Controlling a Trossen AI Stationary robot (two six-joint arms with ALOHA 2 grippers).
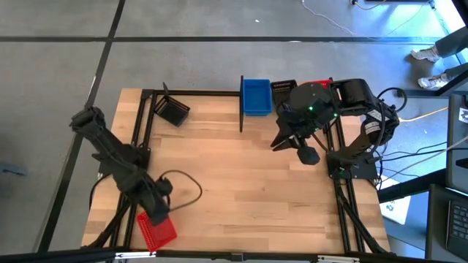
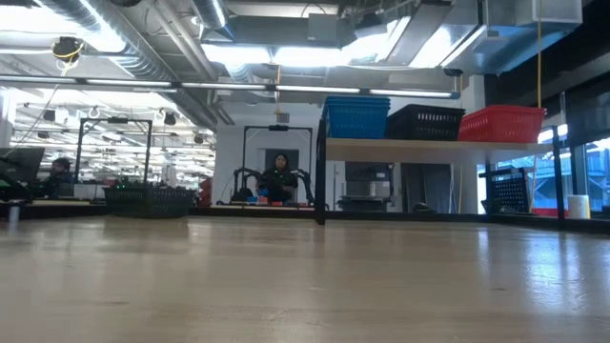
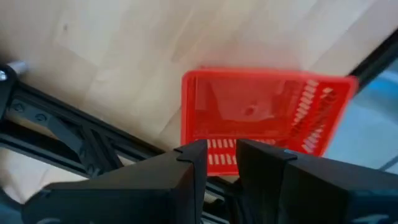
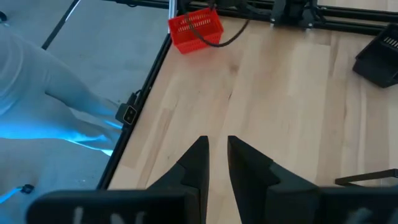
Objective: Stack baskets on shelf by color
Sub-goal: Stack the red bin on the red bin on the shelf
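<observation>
A red basket [image 1: 157, 231] rests upright on its base at the table's near left corner, also seen in the left wrist view [image 3: 261, 115]. My left gripper [image 3: 221, 158] hangs above its far side, pointing down, open by a narrow gap and touching nothing. On the shelf [image 2: 400, 145] at the far right stand a blue basket [image 2: 356, 116], a black one [image 2: 425, 122] and a red one [image 2: 502, 123], side by side. My right gripper [image 4: 217, 146] hovers high in front of the shelf, slanting down, narrowly open and empty. Another black basket [image 1: 173, 111] lies at the table's far left.
Black frame rails [image 3: 81, 134] run along the table's left edge right beside the red basket. A black cable [image 1: 183, 191] loops over the table near my left arm. The middle of the table [image 1: 241, 183] is bare wood. People sit in the room beyond the table.
</observation>
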